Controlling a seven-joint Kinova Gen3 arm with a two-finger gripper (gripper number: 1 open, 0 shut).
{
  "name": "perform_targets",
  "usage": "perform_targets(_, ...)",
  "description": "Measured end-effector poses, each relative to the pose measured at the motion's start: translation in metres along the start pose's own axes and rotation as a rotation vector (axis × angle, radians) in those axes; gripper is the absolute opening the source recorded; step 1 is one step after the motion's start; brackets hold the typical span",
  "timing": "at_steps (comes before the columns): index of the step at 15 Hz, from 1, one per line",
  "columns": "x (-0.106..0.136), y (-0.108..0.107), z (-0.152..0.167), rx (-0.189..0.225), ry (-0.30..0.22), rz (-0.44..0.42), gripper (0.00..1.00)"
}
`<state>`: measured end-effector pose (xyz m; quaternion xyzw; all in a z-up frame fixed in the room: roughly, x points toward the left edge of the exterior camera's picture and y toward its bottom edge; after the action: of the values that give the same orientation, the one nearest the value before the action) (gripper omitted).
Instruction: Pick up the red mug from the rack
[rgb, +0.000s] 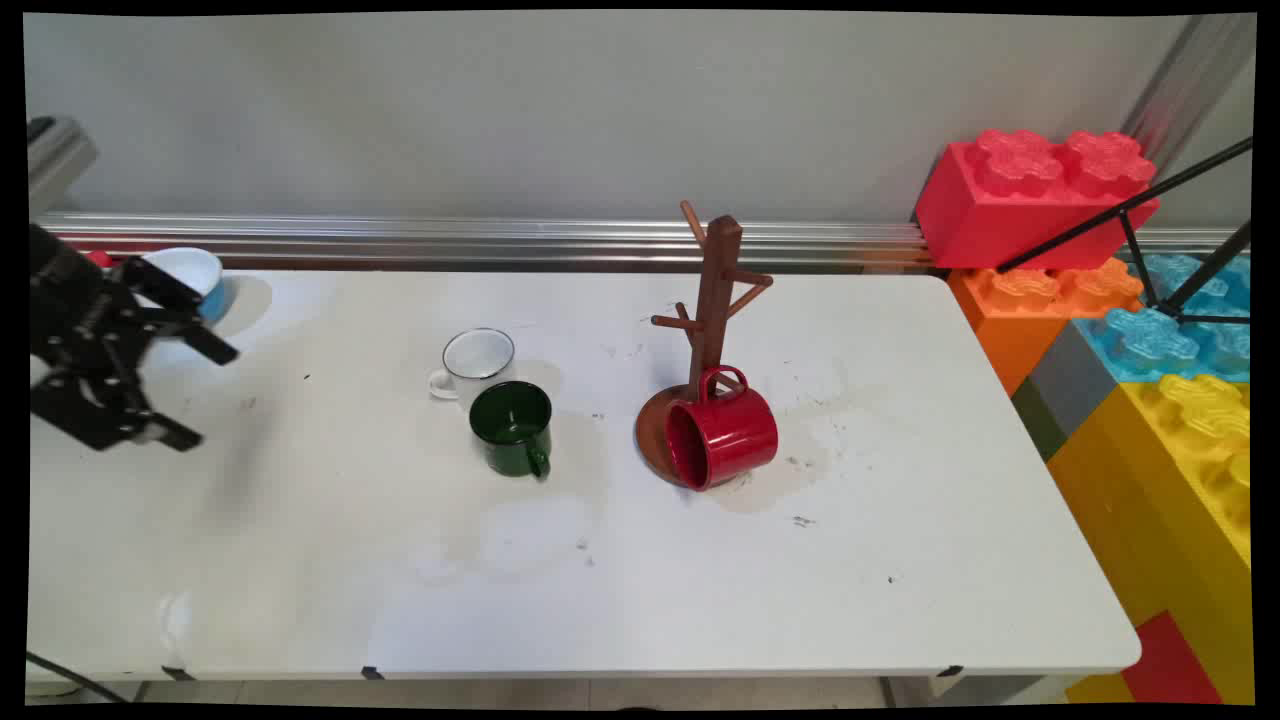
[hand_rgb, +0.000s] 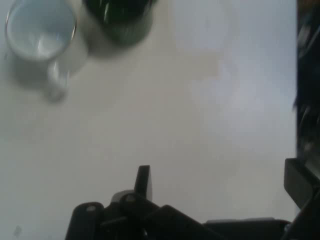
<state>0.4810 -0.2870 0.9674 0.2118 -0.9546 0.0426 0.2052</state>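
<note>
Closest to me, the green mug (rgb: 512, 428) sat upright, touching the white mug (rgb: 476, 362) behind it. Red mug (rgb: 722, 437) hung by its handle from the wooden mug tree (rgb: 708, 330). Gripper (rgb: 190, 392) hovered far left, fingers spread, empty, blue bowl (rgb: 188, 275) right behind it.

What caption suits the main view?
Open gripper hovers left of white mug, green mug, hung red mug.
</note>
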Motion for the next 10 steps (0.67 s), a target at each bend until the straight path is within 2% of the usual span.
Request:
perform_targets(5, 0.04, 0.019, 0.036, -0.029, 0.144, -0.15, 1.0)
perform_targets(10, 0.073, 0.03, 0.069, -0.02, 0.221, -0.227, 1.0)
